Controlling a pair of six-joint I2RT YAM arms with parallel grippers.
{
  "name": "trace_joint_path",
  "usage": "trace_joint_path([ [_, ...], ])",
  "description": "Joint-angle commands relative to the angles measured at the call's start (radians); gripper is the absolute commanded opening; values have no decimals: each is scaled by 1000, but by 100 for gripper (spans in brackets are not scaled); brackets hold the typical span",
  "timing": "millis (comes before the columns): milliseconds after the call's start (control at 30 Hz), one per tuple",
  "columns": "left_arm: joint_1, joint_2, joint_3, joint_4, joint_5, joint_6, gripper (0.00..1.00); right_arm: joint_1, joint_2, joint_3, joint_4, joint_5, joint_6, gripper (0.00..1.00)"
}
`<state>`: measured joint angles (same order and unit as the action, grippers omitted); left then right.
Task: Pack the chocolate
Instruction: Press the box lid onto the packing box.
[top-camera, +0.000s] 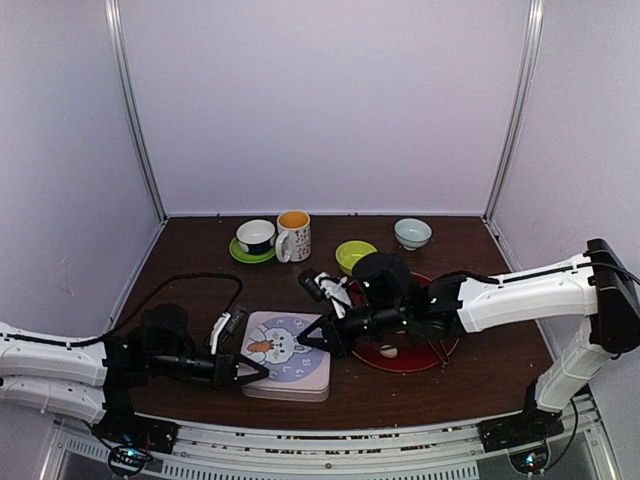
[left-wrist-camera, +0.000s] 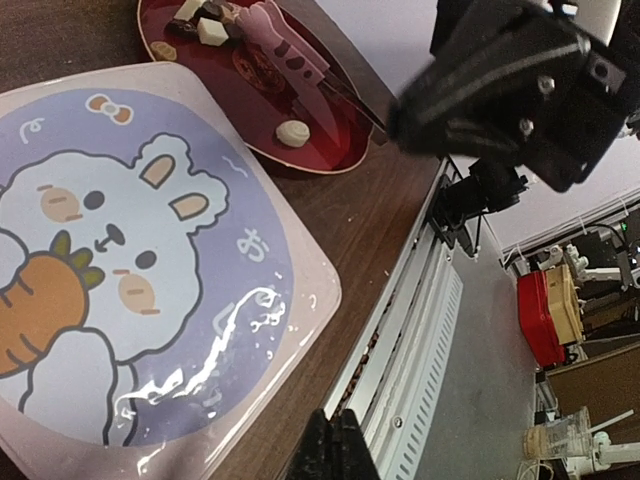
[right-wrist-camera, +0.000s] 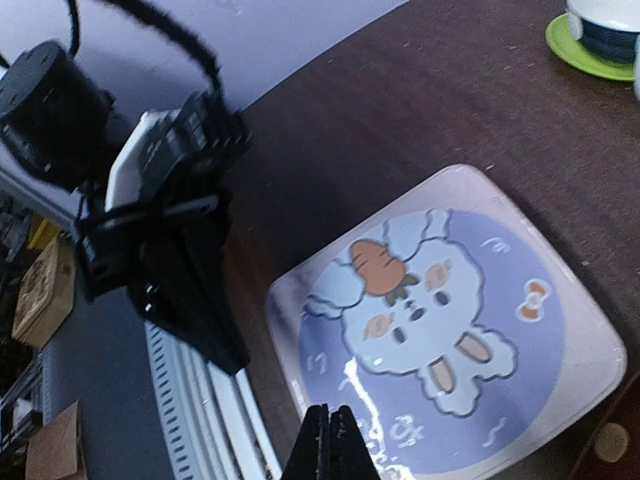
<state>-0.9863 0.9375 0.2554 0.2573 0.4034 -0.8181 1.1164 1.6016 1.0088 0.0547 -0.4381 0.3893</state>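
The left gripper (top-camera: 262, 377) and the right gripper (top-camera: 327, 350) both have their jaws closed with nothing between them. The left sits at the near left corner and the right at the right edge of a lidded tin (top-camera: 285, 362) with a rabbit picture. The chocolate (left-wrist-camera: 294, 132) lies on a red plate (top-camera: 412, 361) just right of the tin, along with pink tongs (left-wrist-camera: 283, 45).

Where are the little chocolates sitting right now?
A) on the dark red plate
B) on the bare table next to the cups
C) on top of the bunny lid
A: the left wrist view shows the chocolate pieces lying on the red plate beside the pink tongs, while the bunny lid has nothing on it.
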Motion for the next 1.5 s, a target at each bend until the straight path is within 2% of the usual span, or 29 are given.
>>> trace_joint_path([
  [0,-16,78,6,193,-5,-10,0,-8,43,112,-137,328,-92,0],
  [267,-57,190,-5,300,-38,-40,0,-11,276,471,-398,642,-359,0],
  [400,-57,192,-35,334,-47,-57,0,-21,297,496,-370,730,-409,0],
  [567,-57,75,-35,159,-94,-18,0,-24,323,495,-320,790,-460,0],
  [767,-44,-148,-74,-52,-187,-7,0,-24,340,496,-278,803,-500,0],
  [900,-34,-198,-88,-83,-191,-12,0,-22,379,533,-306,823,-532,0],
  [1033,-34,-163,-107,-2,-170,-30,0,-17,418,565,-323,856,-565,0],
  [1233,-34,-2,-113,141,-132,-56,0,-11,493,637,-350,856,-594,0],
  [1333,-34,70,-108,166,-134,-64,0,-1,555,683,-414,783,-634,0],
  [1467,-32,105,-91,164,-125,-66,0,18,638,795,-587,682,-709,0],
])
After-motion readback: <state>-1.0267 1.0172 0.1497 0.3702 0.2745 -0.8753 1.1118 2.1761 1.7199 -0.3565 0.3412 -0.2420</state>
